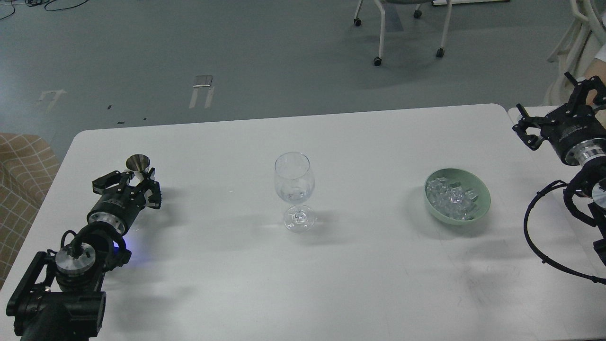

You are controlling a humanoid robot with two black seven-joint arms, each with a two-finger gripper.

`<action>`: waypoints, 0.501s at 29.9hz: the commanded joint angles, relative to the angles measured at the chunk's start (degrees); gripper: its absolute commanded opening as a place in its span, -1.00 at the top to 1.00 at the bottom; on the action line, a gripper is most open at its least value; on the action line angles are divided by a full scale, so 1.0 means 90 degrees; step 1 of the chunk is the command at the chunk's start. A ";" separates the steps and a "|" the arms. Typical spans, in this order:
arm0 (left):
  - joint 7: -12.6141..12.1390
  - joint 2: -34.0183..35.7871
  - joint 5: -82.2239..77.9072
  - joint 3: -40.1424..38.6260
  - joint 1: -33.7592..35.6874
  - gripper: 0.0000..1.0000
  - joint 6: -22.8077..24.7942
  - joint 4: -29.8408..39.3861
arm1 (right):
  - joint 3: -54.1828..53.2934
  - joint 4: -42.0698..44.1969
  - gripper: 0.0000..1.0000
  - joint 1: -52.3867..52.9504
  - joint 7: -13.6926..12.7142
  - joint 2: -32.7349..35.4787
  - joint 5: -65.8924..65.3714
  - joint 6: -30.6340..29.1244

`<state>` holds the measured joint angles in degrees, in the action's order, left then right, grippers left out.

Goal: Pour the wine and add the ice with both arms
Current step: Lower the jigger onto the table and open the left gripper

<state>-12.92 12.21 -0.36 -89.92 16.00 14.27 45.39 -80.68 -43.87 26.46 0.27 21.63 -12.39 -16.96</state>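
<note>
A clear stemmed glass (pixel 294 182) stands at the table's middle with a little clear wine (pixel 293 194) in its bottom. A green bowl (pixel 479 208) to its right holds many clear ice cubes (pixel 451 196). My left gripper (pixel 136 183) is low over the table's left side, opening around a small steel jigger (pixel 138 163) that stands upright between its fingers; what the jigger holds does not show. My right gripper (pixel 553 112) is open and empty, raised beyond the table's right edge, well right of the bowl.
The white table (pixel 369 284) ends near my left arm and just past the bowl on the right, where a second table (pixel 525 111) adjoins. A checked tan seat (pixel 19 170) is at the left. Chair legs (pixel 378 33) stand on the floor beyond.
</note>
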 commanded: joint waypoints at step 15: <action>-0.0097 0.0001 -0.0018 0.0010 -0.0010 -0.71 -0.0062 0.0308 | -0.0010 -0.0009 -1.00 -0.0001 0.0000 0.0028 0.0010 -0.0001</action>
<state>-13.68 12.07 -0.59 -89.81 16.03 13.99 47.14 -80.69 -43.96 26.48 0.27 21.64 -12.39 -16.96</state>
